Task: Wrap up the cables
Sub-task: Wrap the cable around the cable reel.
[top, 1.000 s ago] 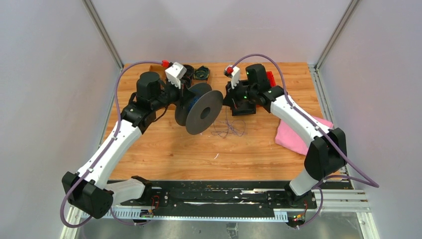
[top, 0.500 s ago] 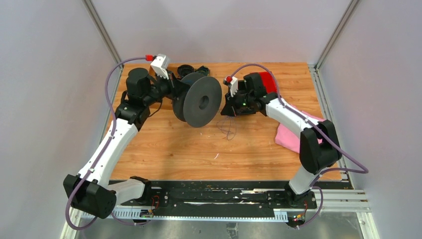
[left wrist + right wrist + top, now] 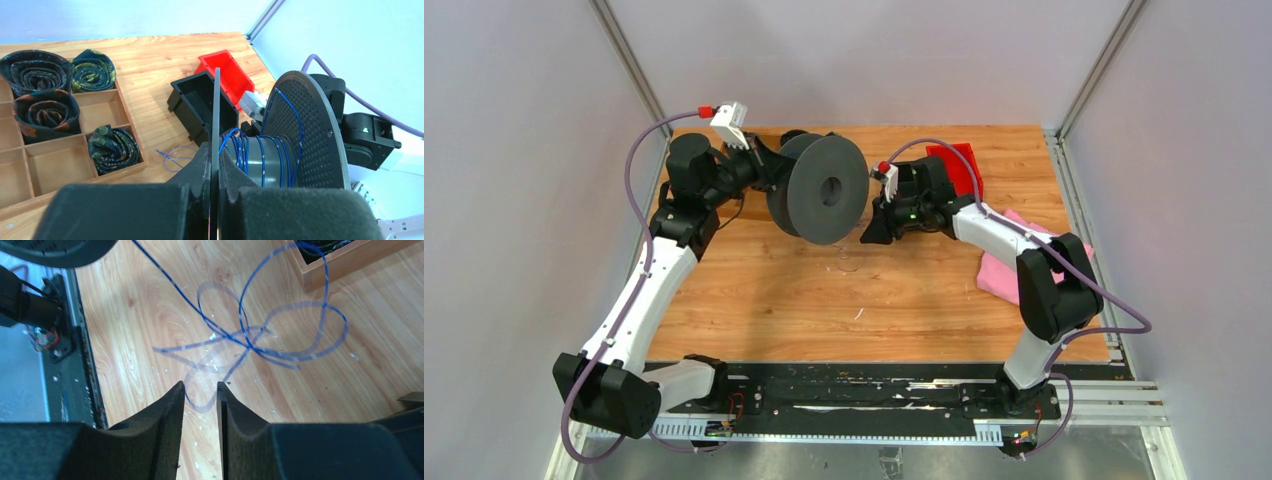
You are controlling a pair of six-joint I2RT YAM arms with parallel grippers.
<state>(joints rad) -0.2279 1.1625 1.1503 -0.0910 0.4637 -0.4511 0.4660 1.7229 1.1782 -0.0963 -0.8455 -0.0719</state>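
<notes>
A big grey spool [image 3: 829,190] hangs above the back of the table, its near flange [image 3: 216,100] seen edge-on in the left wrist view. My left gripper [image 3: 216,150] is shut on that flange and sits to the spool's left [image 3: 769,175]. The thin dark blue cable [image 3: 260,155] is wound in several turns around the core. Its loose end lies in tangled loops [image 3: 260,340] on the wood, faint from above [image 3: 849,262]. My right gripper [image 3: 200,386] hovers just above those loops with its jaws a little open and holding nothing. From above it sits low, right of the spool [image 3: 869,235].
A wooden compartment tray [image 3: 125,107] with rolled ties stands at the back left, and its corner shows in the right wrist view [image 3: 350,265]. A black bin [image 3: 200,100] and a red bin [image 3: 954,165] stand to the right of the spool. A pink cloth [image 3: 1009,275] lies at the right.
My left arm swung the spool back and to the left, turning it. My right gripper went from shut to slightly open and dropped toward the table. The loose tangle on the wood has shrunk.
</notes>
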